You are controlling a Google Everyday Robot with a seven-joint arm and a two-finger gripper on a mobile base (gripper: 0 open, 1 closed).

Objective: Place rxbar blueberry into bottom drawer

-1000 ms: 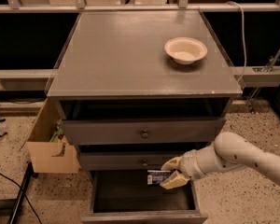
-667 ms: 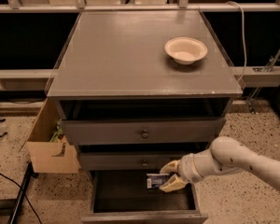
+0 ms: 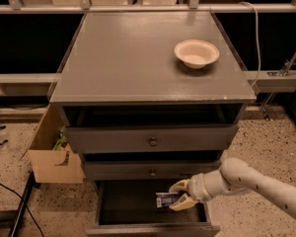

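Camera view: nearest me, at the foot of the cabinet (image 3: 133, 63), the bottom drawer (image 3: 153, 229) stands pulled out, dark inside. Over its right half I see the gripper (image 3: 177, 195), reaching in from the cabinet's right side, its two cream fingers clamped on the rxbar blueberry (image 3: 165, 199), held above the drawer's interior. Just above are the cabinet's two knobbed drawers (image 3: 152, 141). A cardboard box (image 3: 52, 157) stands left of the cabinet; a cream bowl (image 3: 196, 52) rests on its top, back right.

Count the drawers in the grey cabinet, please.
3: the top drawer under the tabletop, the middle drawer below it, and the bottom drawer, pulled open. Over it, the gripper holds the rxbar blueberry.
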